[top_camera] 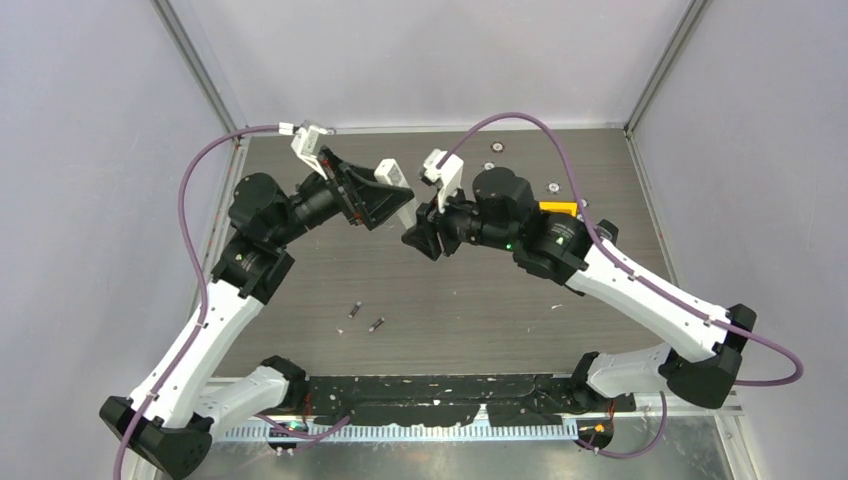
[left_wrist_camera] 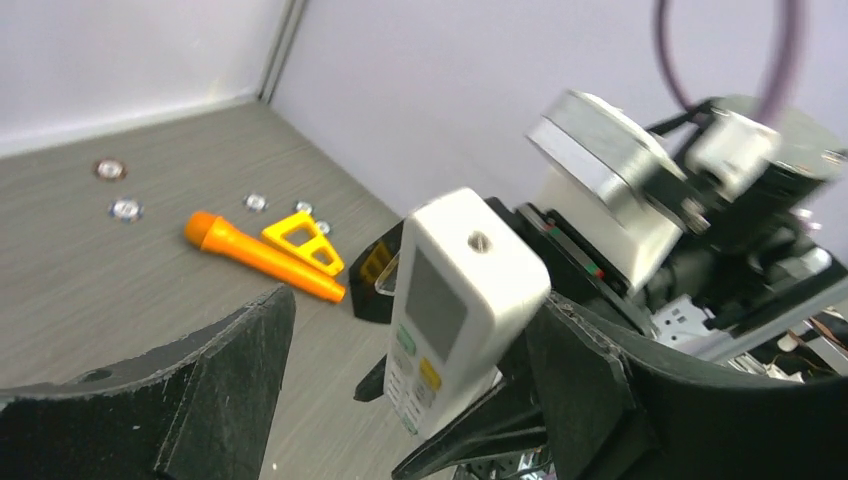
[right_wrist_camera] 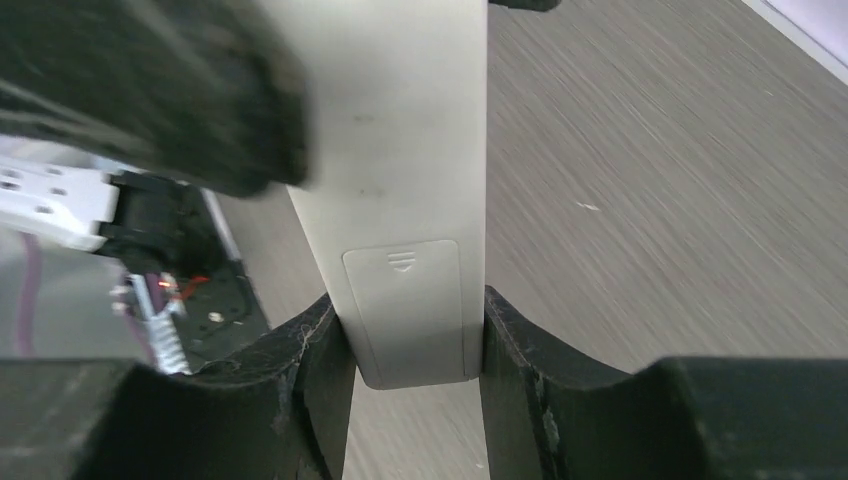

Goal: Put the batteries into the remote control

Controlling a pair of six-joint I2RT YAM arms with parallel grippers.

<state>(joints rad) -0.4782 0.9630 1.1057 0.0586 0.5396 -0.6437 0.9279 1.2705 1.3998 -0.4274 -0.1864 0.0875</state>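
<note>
The white remote control (right_wrist_camera: pixel 400 190) hangs in the air between both arms. My right gripper (right_wrist_camera: pixel 410 320) is shut on its lower end, plain back and battery cover facing the camera. In the left wrist view the remote's (left_wrist_camera: pixel 455 300) buttons and screen show. My left gripper (left_wrist_camera: pixel 412 335) is open, its jaws wide apart around the remote's upper end, which rests against one finger (left_wrist_camera: pixel 590 380). From above, the remote (top_camera: pixel 393 172) sits between the left gripper (top_camera: pixel 392 200) and the right gripper (top_camera: pixel 416 233). Two batteries (top_camera: pixel 354 311) (top_camera: pixel 377 324) lie on the table below, apart from both grippers.
An orange flashlight (left_wrist_camera: pixel 262 257) with a yellow triangular piece (left_wrist_camera: pixel 300 238) lies at the back right, also in the top view (top_camera: pixel 558 208). Small silver discs (top_camera: pixel 490 166) (left_wrist_camera: pixel 126 209) lie near the back wall. The pale walls enclose the table.
</note>
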